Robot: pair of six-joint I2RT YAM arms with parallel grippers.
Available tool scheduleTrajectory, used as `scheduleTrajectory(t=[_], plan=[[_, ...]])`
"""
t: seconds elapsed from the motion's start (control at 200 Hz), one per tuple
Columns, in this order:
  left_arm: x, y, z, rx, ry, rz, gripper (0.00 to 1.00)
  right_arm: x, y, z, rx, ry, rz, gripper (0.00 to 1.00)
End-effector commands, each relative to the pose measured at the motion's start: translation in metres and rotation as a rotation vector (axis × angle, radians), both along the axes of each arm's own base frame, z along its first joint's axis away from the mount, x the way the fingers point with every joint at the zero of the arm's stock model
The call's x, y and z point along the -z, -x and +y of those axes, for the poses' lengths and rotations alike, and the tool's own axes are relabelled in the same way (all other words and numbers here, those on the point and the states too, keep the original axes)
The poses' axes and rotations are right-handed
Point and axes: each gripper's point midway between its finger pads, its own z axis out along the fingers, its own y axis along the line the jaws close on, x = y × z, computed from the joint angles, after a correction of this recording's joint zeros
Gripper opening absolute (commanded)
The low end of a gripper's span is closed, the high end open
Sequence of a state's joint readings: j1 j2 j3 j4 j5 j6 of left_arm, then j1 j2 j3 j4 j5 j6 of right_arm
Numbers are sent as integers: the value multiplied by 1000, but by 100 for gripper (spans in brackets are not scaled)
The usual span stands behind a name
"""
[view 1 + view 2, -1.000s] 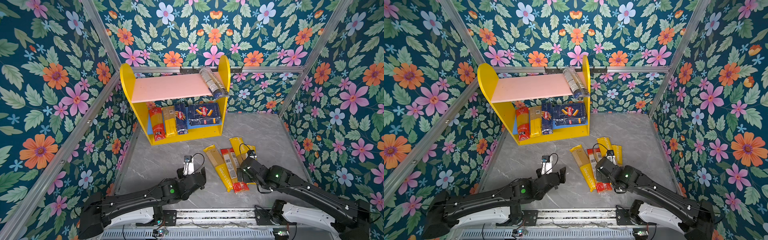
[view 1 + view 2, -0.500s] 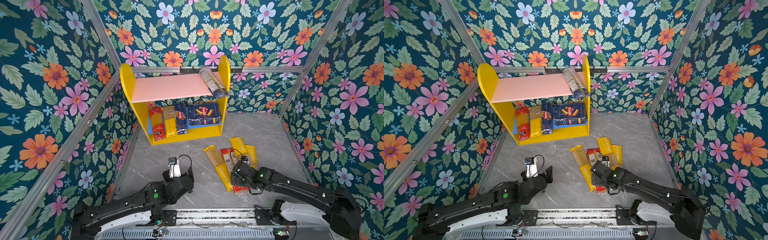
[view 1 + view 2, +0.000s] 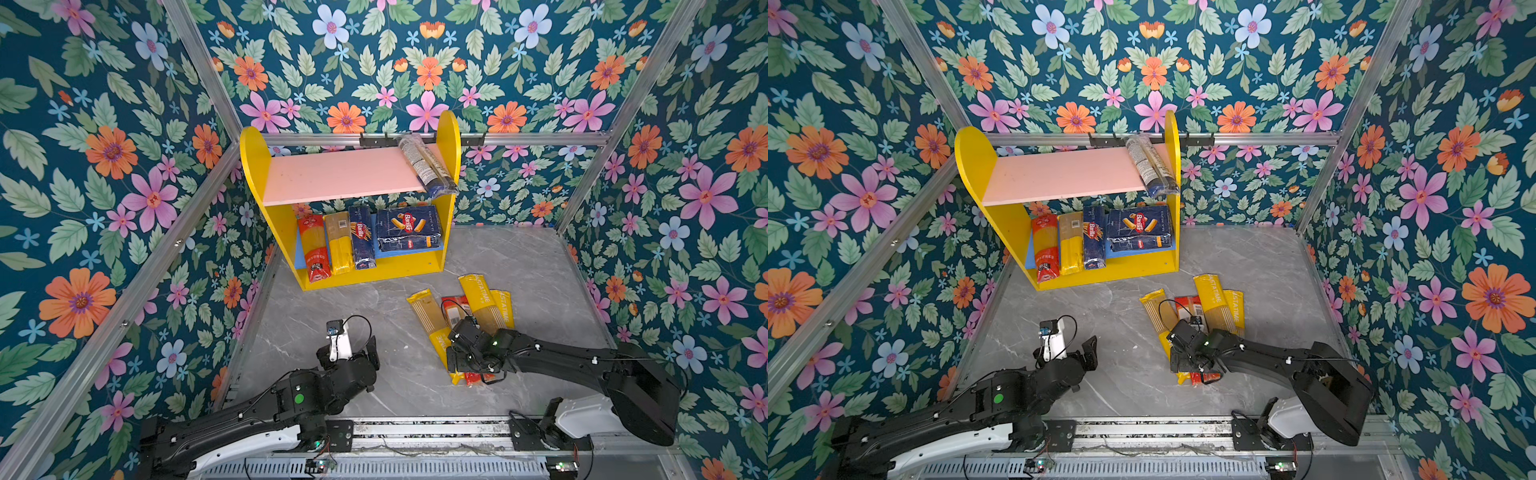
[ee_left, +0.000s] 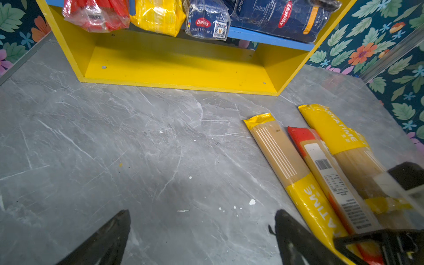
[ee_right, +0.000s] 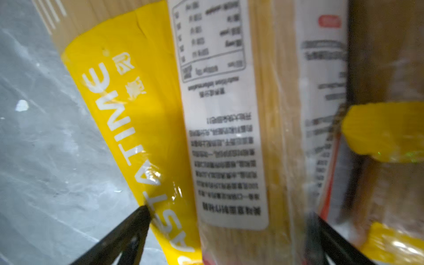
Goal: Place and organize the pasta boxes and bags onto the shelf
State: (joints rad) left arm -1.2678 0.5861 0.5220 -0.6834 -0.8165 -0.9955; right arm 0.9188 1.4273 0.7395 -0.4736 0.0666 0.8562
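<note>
Wide-open right jaws over the red bag [image 5: 229,137]
It lies just under them, long way pointing roughly toward the shelf [image 3: 340,174], a yellow bag [image 5: 128,110] tight beside it; left jaws, open too, hang over bare bench [image 4: 160,149], farther off.

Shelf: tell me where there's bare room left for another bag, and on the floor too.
Pink board is bare left of the clear bag. Floor is bare from the shelf to the left claw. Crowded: blue board, packed side to side; four bags bunched under the right claw.
</note>
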Motion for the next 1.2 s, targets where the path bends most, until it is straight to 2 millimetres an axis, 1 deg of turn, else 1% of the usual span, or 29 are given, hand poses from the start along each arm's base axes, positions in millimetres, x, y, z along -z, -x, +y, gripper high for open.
scheduleTrajectory(t=[0.0, 0.13, 0.185, 0.205, 0.21, 0.225, 0.265, 0.34, 0.415, 0.47, 0.49, 0.515, 0.615, 0.705, 0.84, 0.93, 1.05, 1.195], plan=[[1, 0, 4, -8, 4, -3, 100, -15, -7, 57, -85, -197, 11, 99], [-1, 1, 3, -1, 9, -5, 100, -24, -13, 96, -157, -226, 14, 99], [-1, 1, 3, -1, 10, -5, 100, -26, -17, 110, -182, -225, 15, 99], [-1, 1, 3, 0, 12, -5, 100, -31, -19, 115, -191, -236, 7, 99], [-1, 1, 3, 0, 12, -5, 100, -25, -19, 115, -192, -225, 17, 99], [-1, 1, 3, 0, 12, -5, 100, -22, -20, 118, -196, -219, 24, 99], [-1, 1, 3, 3, 12, -4, 100, -26, -24, 126, -205, -228, 20, 99], [-2, 1, 3, 7, 11, -2, 100, -32, -29, 132, -224, -225, 7, 99], [-3, 2, 2, 13, 9, -2, 100, -44, -33, 130, -233, -207, -23, 99], [-3, 2, 0, 23, -3, 0, 100, -54, -35, 121, -228, -186, -51, 99], [-2, 1, -2, 27, -10, 1, 100, -53, -35, 116, -225, -162, -57, 99], [-3, 1, -3, 32, -17, 1, 100, -67, -37, 111, -219, -166, -89, 99], [-2, -1, -14, 64, -72, 2, 100, -83, -37, 79, -189, -110, -135, 99], [-1, -4, -34, 128, -120, -1, 100, -91, -36, 47, -138, -96, -157, 99], [11, -8, -69, 230, -191, -4, 100, -98, -30, -4, -38, -109, -189, 99], [21, -10, -94, 296, -225, -11, 100, -105, -20, -30, 1, -122, -218, 99], [34, -12, -129, 404, -254, -16, 100, -112, -8, -52, 27, -136, -250, 99], [51, -14, -164, 492, -291, -18, 100, -113, 2, -63, 34, -144, -259, 99]])
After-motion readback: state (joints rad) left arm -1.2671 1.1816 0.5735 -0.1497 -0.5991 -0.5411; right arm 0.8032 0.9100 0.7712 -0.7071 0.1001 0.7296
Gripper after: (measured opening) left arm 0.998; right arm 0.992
